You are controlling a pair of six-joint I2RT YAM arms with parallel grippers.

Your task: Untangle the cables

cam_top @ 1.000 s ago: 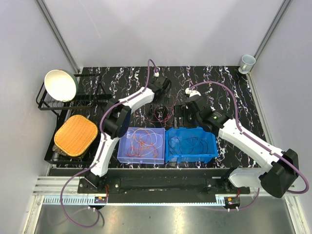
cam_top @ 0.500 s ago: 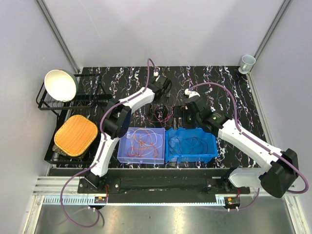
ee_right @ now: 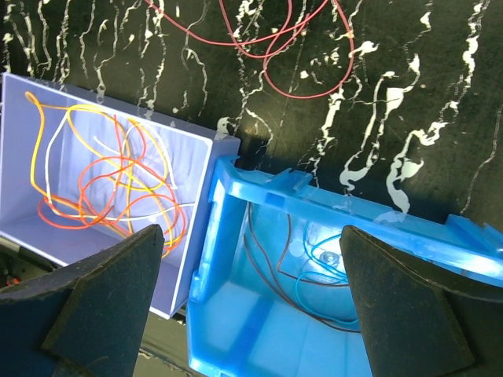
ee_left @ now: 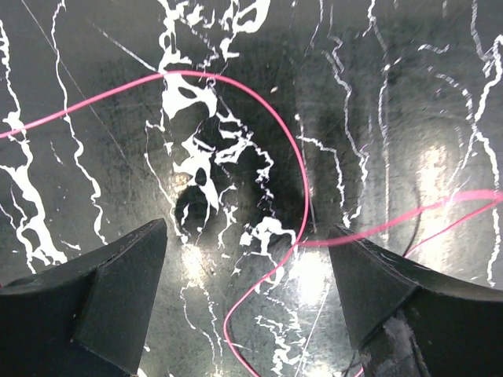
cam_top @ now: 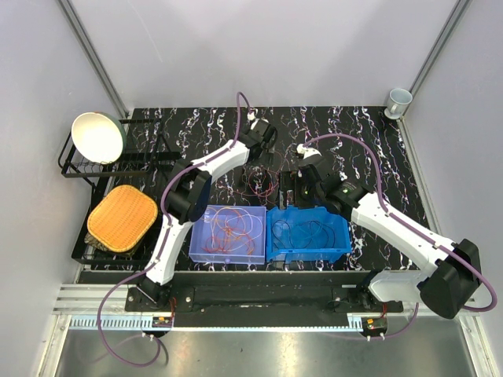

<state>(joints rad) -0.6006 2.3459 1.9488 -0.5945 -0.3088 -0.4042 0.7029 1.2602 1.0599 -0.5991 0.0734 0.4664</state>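
Observation:
Thin red cables [cam_top: 259,182] lie looped on the black marble table between my two grippers. In the left wrist view a red cable [ee_left: 295,157] curves across the table and runs down between my open jaws. My left gripper [cam_top: 266,149] [ee_left: 247,267] is open, low over that cable. My right gripper [cam_top: 295,188] [ee_right: 251,267] is open and empty above the blue bin's left edge. Orange, yellow and white cables [ee_right: 102,173] lie coiled in the lilac bin [cam_top: 198,236]. Dark and blue cables [ee_right: 330,275] lie in the blue bin [cam_top: 339,228].
A black dish rack [cam_top: 75,161] with a white bowl [cam_top: 98,136] and an orange woven pad [cam_top: 122,217] stands at the left. A cup [cam_top: 398,100] sits at the back right corner. The two bins stand side by side near the arm bases.
My right gripper has barely moved, still near the red cables and the blue bin's left edge. The left arm has barely moved.

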